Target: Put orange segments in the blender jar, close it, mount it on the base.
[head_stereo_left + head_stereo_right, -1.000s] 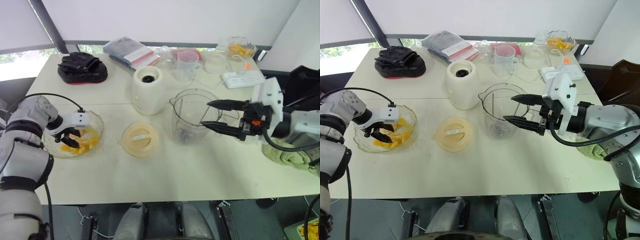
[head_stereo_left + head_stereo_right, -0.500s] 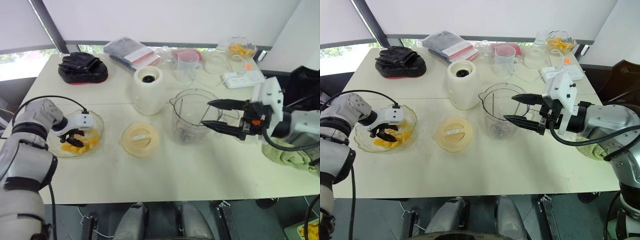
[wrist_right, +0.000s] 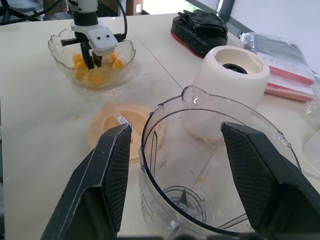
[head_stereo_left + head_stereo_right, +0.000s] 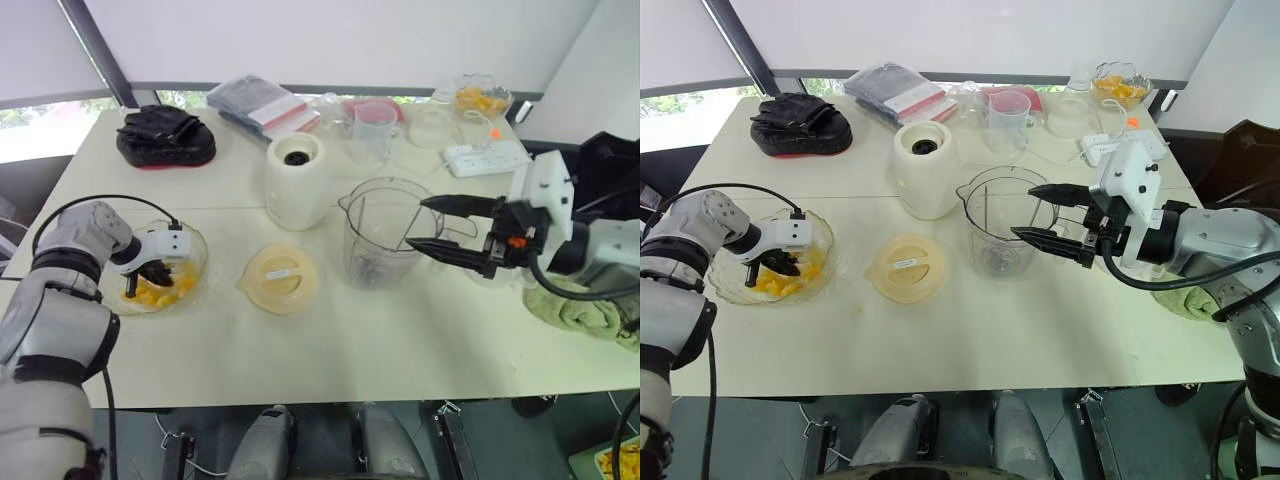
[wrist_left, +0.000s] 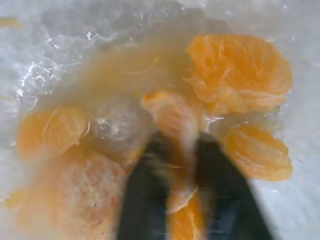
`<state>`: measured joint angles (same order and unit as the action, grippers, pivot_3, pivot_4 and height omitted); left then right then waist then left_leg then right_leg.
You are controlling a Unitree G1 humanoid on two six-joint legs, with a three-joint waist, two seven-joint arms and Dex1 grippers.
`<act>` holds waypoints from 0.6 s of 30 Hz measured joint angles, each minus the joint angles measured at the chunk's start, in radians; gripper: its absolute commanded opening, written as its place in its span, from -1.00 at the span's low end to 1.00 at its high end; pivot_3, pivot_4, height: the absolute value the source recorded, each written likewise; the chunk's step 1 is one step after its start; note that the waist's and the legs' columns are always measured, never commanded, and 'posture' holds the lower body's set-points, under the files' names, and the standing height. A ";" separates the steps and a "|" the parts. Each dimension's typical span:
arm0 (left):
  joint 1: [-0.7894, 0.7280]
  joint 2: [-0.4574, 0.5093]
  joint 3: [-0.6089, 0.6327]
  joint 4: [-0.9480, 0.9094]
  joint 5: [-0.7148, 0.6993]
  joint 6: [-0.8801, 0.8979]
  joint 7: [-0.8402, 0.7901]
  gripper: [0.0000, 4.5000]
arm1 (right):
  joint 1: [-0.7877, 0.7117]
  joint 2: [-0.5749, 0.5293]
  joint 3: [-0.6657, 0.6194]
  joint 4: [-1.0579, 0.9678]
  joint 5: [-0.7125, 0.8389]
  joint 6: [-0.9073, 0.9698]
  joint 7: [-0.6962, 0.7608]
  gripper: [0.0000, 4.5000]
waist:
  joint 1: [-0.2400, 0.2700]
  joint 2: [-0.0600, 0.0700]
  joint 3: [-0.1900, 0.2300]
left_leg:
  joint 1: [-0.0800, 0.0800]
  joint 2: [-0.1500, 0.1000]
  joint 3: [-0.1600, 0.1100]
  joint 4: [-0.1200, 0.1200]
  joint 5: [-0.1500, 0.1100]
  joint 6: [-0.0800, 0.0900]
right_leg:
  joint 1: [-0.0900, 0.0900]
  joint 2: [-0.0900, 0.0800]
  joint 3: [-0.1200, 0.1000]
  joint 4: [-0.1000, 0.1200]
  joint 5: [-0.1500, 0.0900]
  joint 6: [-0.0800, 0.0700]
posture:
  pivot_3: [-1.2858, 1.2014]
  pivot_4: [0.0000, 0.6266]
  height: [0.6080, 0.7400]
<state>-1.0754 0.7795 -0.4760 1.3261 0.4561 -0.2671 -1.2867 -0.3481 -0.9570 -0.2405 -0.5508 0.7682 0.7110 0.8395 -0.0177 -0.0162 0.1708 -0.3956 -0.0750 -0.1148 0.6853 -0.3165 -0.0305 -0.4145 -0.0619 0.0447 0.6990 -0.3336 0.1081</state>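
Observation:
A glass bowl (image 4: 192,243) of orange segments (image 4: 160,293) sits at the table's left. My left gripper (image 4: 148,276) points down into it. In the left wrist view its fingers (image 5: 145,185) are closed on an orange segment (image 5: 176,117) in the pile. The clear blender jar (image 4: 378,235) stands uncovered mid-table. My right gripper (image 4: 417,226) is open at the jar's right side, one finger on each side of its rim (image 3: 220,115). The pale orange lid (image 4: 279,279) lies flat left of the jar. The white base (image 4: 296,180) stands behind the lid.
Behind the jar are a measuring cup (image 4: 373,128), a power strip (image 4: 487,156) and a second bowl of orange pieces (image 4: 481,97). A black pouch (image 4: 165,135) and packets (image 4: 265,103) lie at the back left. A green towel (image 4: 580,310) lies at the right edge.
My left gripper has shifted slightly right inside the bowl and turned its fingers down into the segments. My right gripper has edged a little to the right beside the jar.

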 measured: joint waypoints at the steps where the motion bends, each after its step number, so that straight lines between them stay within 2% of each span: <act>1: 0.000 0.000 0.000 0.000 0.002 0.000 0.000 -0.98 | 0.001 0.000 0.000 -0.001 0.000 0.000 -0.001 0.33 | -0.001 0.000 0.000 | 0.000 0.000 0.000 0.000 0.000 0.000 | 0.000 0.000 0.000 0.000 0.000 0.000 | 0.03 -0.52 1.00; 13: 0.010 0.000 0.031 0.000 -0.010 0.012 -0.023 -0.98 | 0.001 0.000 0.000 -0.005 -0.001 0.000 -0.008 0.33 | 0.000 0.000 0.000 | 0.000 0.000 0.000 0.000 0.000 0.000 | 0.000 0.000 0.000 0.001 0.000 0.000 | 0.03 -0.52 1.00; 18: 0.011 -0.006 0.159 0.006 -0.112 0.111 -0.059 -0.98 | 0.001 0.000 0.000 -0.005 -0.004 -0.001 -0.008 0.33 | 0.000 0.000 0.000 | -0.001 0.000 0.000 0.001 0.000 0.000 | -0.001 0.000 0.000 0.001 0.000 0.000 | 0.03 -0.52 1.00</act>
<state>-1.0649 0.7734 -0.3169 1.3316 0.3442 -0.1557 -1.3458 -0.3472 -0.9569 -0.2405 -0.5562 0.7638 0.7101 0.8318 -0.0181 -0.0166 0.1707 -0.3963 -0.0750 -0.1148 0.6864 -0.3162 -0.0309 -0.4151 -0.0619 0.0446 0.6999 -0.3336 0.1081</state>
